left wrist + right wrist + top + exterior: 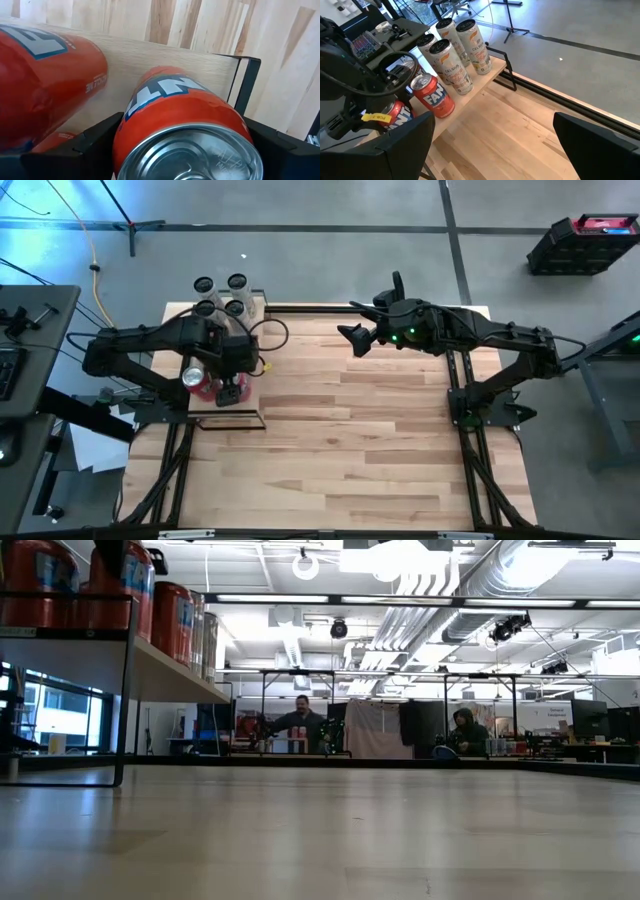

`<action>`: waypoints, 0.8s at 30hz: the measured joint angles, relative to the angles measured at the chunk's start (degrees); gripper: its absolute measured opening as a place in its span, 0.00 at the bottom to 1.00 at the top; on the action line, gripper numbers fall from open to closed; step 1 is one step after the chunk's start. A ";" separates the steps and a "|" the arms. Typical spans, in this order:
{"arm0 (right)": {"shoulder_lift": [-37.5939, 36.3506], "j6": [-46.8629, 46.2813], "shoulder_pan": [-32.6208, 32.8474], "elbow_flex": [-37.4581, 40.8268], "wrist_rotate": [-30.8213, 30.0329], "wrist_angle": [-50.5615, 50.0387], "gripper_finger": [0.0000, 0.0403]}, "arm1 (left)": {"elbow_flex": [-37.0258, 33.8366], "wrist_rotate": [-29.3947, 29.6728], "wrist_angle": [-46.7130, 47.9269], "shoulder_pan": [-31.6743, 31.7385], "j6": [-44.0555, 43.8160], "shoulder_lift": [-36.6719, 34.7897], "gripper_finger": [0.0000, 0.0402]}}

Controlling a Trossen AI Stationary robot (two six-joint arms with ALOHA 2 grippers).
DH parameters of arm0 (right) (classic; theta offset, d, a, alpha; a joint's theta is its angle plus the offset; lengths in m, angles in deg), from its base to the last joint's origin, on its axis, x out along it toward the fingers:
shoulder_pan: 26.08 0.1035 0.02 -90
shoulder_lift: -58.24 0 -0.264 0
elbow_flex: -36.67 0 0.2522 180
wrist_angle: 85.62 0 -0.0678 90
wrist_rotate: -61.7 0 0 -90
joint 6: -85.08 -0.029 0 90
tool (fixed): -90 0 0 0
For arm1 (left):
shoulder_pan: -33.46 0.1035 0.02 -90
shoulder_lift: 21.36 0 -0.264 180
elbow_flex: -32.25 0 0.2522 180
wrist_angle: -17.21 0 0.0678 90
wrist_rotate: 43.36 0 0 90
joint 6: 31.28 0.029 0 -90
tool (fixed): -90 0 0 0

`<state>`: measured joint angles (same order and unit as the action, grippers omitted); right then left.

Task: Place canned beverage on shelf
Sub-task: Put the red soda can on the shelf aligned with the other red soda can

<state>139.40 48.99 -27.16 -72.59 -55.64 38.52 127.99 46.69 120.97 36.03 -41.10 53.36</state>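
**A:** What do we have, biggest first?

**B:** We see the wide desk of pale wooden planks (380, 440) carrying everything. Both dark arms reach in over it. The left arm comes from the left edge and the right arm from the right edge.

**A:** And the shelf?

**B:** The narrow pale-wood shelf with a thin black metal frame (248, 414) stands at the desk's far left corner and runs along the left edge. From the left wrist we look down on its board (130, 60).

**A:** Where do we find the right gripper (355, 340)?

**B:** It hangs above the desk near the middle of the far edge, well apart from the shelf. Its fingers are spread wide with nothing between them.

**A:** And the left gripper (230, 392)?

**B:** It is over the shelf's near end, clasping the red soda can with a silver top (185, 125). We see one dark finger (95, 137) against each side of the can. The can is upright there, and it also shows from the right wrist (395, 114).

**A:** What else is on the shelf?

**B:** A second red soda can (193, 377) stands just beside the grasped one, towards the shelf's middle. Four tall white cans (222, 295) cluster at the shelf's far end, close together.
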 joint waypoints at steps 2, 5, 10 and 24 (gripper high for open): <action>0.00 0.02 0.00 0.00 0.04 0.00 0.97 | 0.00 -0.14 -0.17 0.28 0.03 0.00 0.78; 0.00 0.04 0.00 0.00 0.08 0.00 0.97 | 0.00 -0.12 -0.37 0.54 0.41 0.00 0.79; 0.00 0.04 0.00 0.00 0.13 0.00 0.97 | 0.00 -0.14 -0.87 0.54 0.47 0.00 0.79; 0.00 0.04 0.00 0.00 0.11 0.00 0.97 | 0.32 -0.43 -0.52 0.52 0.54 0.00 0.87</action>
<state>139.40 49.03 -27.16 -72.59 -55.53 38.51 128.31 46.26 120.45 36.55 -40.56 53.36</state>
